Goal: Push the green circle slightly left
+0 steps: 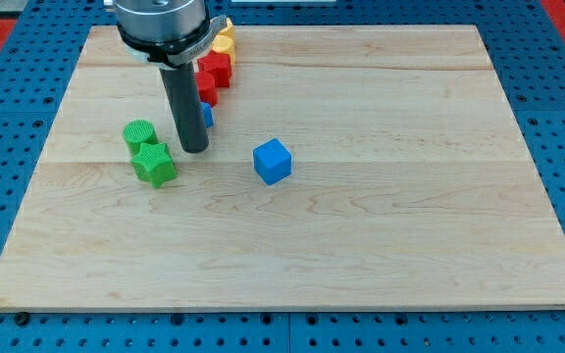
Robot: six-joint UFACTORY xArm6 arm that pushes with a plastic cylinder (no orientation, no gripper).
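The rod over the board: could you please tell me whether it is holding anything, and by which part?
Nothing is held. My tip rests on the board, just right of the green circle and green star.

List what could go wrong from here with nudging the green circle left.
1. My tip sits right of the green star-shaped block, which touches the green circle; a leftward sweep could shove the star instead.
2. The blue block partly hidden behind the rod could get bumped when repositioning.
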